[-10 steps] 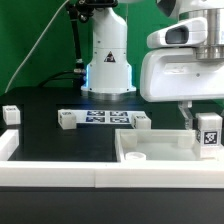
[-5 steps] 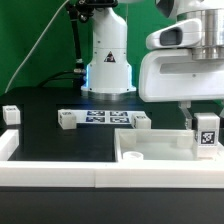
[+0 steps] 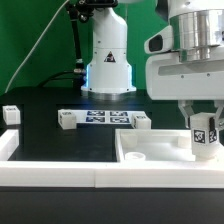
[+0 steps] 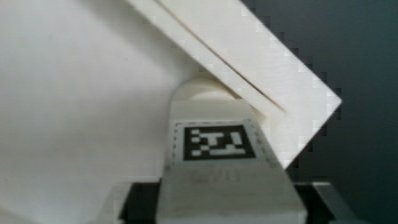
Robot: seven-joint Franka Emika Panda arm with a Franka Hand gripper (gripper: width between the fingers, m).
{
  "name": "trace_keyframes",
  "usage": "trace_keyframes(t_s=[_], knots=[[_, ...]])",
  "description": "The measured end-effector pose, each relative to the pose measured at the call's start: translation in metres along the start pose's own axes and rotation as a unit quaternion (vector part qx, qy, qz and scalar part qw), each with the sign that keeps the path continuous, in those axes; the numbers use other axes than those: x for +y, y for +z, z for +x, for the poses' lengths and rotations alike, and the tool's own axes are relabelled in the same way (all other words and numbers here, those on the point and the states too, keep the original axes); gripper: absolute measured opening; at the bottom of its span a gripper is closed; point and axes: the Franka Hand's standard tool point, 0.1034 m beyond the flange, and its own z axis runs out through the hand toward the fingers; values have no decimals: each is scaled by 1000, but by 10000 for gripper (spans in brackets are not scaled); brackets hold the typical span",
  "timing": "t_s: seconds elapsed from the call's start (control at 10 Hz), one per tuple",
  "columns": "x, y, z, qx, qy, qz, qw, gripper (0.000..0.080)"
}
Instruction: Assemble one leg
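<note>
Leg (image 3: 205, 134) held upright in the fingers (image 3: 203, 122), clamped on its upper part, tag facing the camera, at the exterior view's right. It is at the right corner of the white tray (image 3: 150, 148), low, near the rim; contact can't be judged. Wrist view: leg (image 4: 217, 140) at the tray corner (image 4: 302, 95). Judgement: screwing step, so keep the post vertical, turn it in the corner, then let go and regrip for the next turn. 3 spare legs, all of them here (image 3: 11, 114), sit on the bench (image 3: 60, 100).

White glossy arm (image 3: 190, 70), black seams, blue-lit base (image 3: 108, 68).
</note>
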Motion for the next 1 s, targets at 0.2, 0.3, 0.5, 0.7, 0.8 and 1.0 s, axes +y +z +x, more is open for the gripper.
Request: trace_keyframes(t_s=[0.2,0.3,0.5,0.7,0.8,1.0], knots=[[0,1,-5,3,133,-2,991,292],[0,1,-5,0,192,1,981,292],[0,1,-5,-10,245,6,969,292],[0,1,-6,-16,325,8,945,292],[0,1,-6,-16,324,8,946,293],[0,1,-6,-16,294,8,956,522]])
